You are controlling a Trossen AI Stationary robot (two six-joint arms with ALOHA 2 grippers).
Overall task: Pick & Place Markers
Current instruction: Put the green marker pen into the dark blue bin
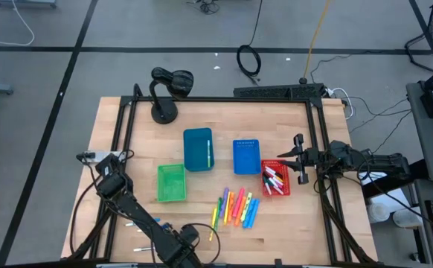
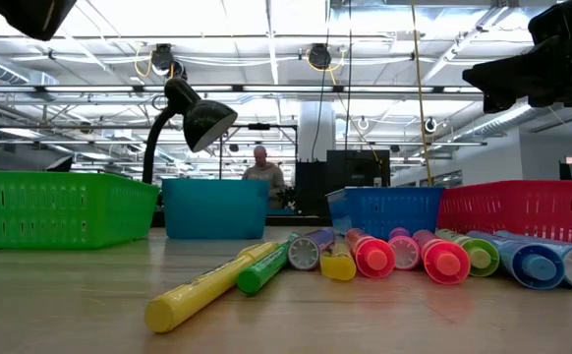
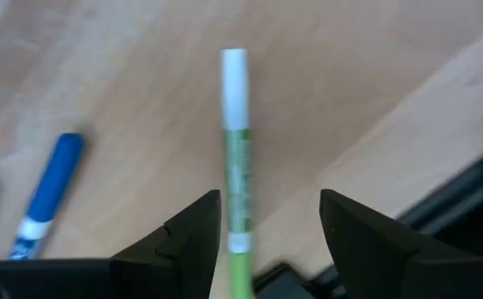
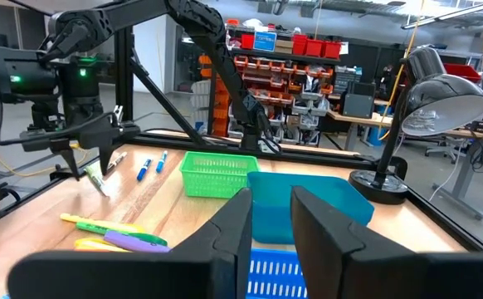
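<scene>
Hovering near table's front edge, left gripper (image 3: 270, 237), dark fingers (image 3: 183, 241) spread, straddles thin green white-capped marker (image 3: 238, 166) lying on pale wooden tabletop (image 3: 349, 75), long axis running straight out from jaws, cap outermost. Right gripper (image 4: 270, 232), fingers narrowly parted, empty, above far edge of red slotted plastic bin (image 1: 246, 156).

Left gripper (image 3: 270, 241) stood with fingers (image 3: 183, 241) spread; a green marker (image 3: 238, 166) lay in the gap, bare tabletop (image 3: 125, 75) ahead of the tips. A blue marker (image 3: 46, 195) lay well outside one finger. Right gripper (image 4: 270, 224): narrow gap; teal bin (image 4: 308, 203) directly ahead of the tips, green bin (image 4: 217, 173) and desk lamp (image 4: 407, 108) beyond.
</scene>
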